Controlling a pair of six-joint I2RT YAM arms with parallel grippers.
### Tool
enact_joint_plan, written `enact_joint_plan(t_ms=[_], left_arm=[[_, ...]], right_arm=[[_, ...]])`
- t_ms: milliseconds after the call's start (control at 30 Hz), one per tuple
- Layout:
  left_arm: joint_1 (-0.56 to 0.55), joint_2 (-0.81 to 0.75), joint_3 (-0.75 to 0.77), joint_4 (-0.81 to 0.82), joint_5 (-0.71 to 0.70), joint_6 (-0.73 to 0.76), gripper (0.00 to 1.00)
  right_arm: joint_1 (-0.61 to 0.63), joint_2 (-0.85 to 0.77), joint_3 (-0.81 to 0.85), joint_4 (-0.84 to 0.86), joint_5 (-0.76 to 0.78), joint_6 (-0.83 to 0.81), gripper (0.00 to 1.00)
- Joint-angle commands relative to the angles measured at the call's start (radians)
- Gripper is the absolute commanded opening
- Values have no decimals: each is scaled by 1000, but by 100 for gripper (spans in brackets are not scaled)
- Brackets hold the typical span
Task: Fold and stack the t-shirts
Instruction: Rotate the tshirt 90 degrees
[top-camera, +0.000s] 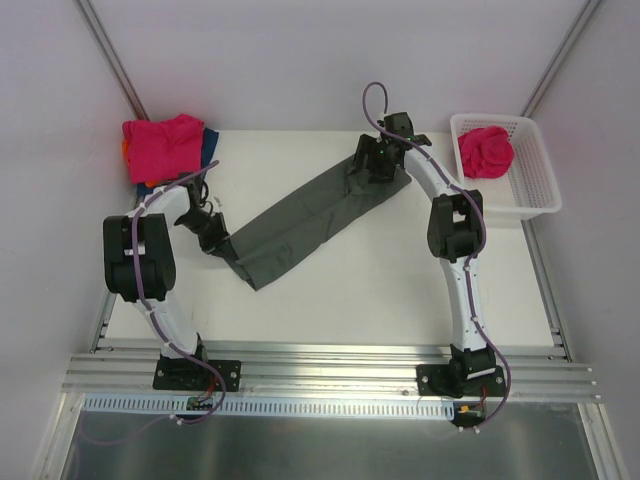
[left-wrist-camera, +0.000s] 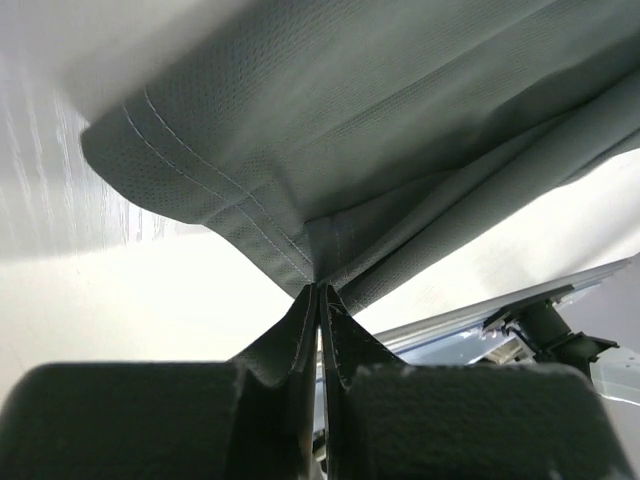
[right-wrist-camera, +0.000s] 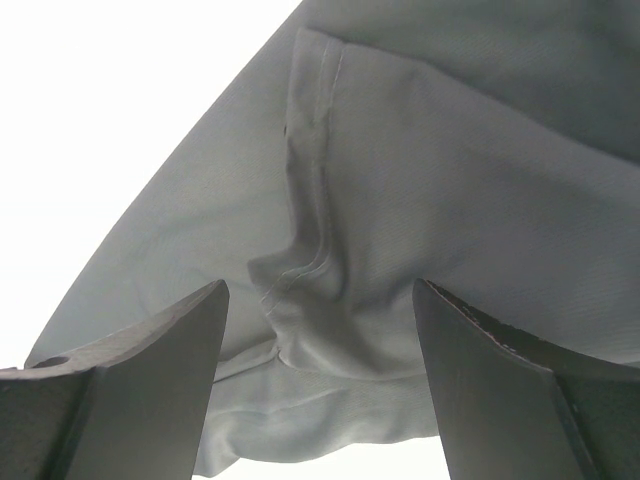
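Grey shirt: drawn out as a long band, diagonal across the table, one end at the left near the middle, the other at the far centre.

Left gripper: at the left end of the band, clamped on the grey shirt. In the left wrist view, fingers pressed together with a fold of grey cloth pinched between the tips; a double-stitched hem running off to the left of the pinch, the rest of the cloth fanning out from it.

Right gripper: at the far end of the band, above the cloth. In the right wrist view, fingers wide apart, one on each side of a puckered, stitched seam; nothing clamped. Contact between the finger tips and the cloth: cannot tell.

Far-left corner of the table: a pile with a pink shirt on top, a blue shirt showing at its right edge, an orange shirt showing as a sliver at its left edge. Well apart from the grey shirt.

Basket: white lattice, at the far-right corner. Inside, at its far end, a crumpled pink shirt.
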Motion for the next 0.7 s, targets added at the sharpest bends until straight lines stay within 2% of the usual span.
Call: enact_joint_plan(t_ms=[0,233,500,533,567,633,667], left_arm=[[4,-44,-36,-50,-4,14,0],[11,-96,-32,-85,-25,-2,0],[34,-3,-3,-41,-76,10,1],[34,8,19,-41,-85,11,28],[34,16,31,-39,-94,11,50],[34,33,73,-41,-122,14,86],[34,39,91,-41,-121,22,89]], right_arm=[[11,-69,31,25,-1,4,79],[12,-66,36,27,0,7,79],[20,-60,26,25,0,7,79],[22,-60,26,25,2,5,79],[22,-60,23,25,3,2,79],[22,-61,23,24,3,1,79],[20,-63,23,25,3,-4,79]])
